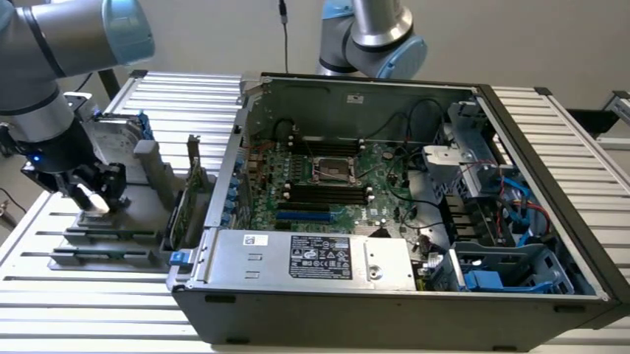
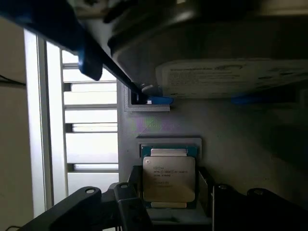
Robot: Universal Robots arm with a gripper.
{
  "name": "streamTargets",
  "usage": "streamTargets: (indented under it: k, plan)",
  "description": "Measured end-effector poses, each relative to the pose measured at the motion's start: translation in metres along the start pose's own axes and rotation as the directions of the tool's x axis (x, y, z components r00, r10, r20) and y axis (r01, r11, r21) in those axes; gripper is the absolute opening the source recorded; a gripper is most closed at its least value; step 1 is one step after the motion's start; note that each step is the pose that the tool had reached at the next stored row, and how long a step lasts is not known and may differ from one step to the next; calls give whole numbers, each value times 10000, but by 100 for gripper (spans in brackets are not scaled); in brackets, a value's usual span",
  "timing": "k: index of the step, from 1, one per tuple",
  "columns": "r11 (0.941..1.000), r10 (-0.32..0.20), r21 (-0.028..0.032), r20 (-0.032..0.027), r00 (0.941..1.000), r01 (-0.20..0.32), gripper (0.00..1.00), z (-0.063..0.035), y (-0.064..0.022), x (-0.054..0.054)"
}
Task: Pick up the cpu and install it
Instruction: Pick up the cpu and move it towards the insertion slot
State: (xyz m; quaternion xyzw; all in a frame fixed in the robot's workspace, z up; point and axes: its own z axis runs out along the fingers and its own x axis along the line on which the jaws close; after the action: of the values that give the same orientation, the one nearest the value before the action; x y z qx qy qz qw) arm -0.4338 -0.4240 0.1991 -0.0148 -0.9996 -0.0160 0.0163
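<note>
At the exterior view's left, beside the open computer case (image 1: 394, 310), I have the hand (image 1: 94, 198) low over the grey parts tray (image 1: 138, 221) that sits on the slatted surface (image 1: 99, 310). Through the wrist view, the cpu (image 2: 168, 179) is level at its grey holder (image 2: 168, 143), with its silver top facing the camera and printed lettering across it. My hand straddles the chip, one black side close against each of two opposite edges. Whether it is pinching the cpu or only spread around it, I cannot tell. Beyond the holder on the same tray I see a hard drive (image 2: 231, 77) with a white label, and a blue rail (image 2: 72, 43). Inside the case, at mid-frame of the exterior view, sits the motherboard's square socket (image 1: 333, 171). Black memory slots (image 1: 325, 193) run just below it, and the power supply (image 1: 315, 254) lies along the near wall.
</note>
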Motion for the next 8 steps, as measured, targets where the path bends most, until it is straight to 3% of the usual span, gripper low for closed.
streamTargets:
  k: [8]
  plan:
    - [10000,-1,0,-1,10000,1,55,-362,12,12]
